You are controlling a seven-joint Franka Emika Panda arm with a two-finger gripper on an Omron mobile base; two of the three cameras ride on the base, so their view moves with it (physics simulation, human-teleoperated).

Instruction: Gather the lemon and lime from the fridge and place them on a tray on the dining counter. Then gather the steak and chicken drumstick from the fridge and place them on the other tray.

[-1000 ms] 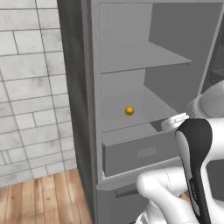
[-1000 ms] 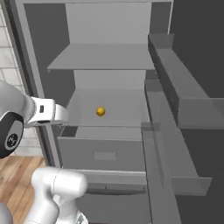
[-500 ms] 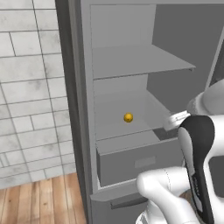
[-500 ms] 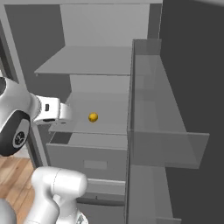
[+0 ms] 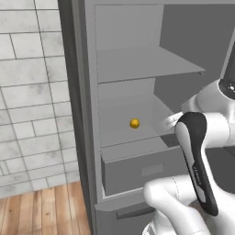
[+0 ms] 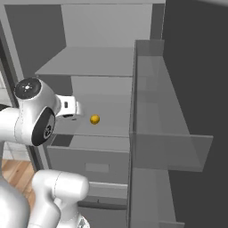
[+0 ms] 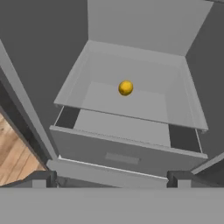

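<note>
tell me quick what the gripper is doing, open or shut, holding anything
gripper: open, holding nothing, short of the lemon on the fridge shelf.

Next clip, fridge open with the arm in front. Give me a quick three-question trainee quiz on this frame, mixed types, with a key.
1. True or false: the lemon is already held by the gripper.
2. The lemon rests: A) in the drawer B) on the shelf above the drawer C) on the top shelf.
3. Fill in: the gripper's jaws are ____.

Key: 1 false; 2 B; 3 open.
</note>
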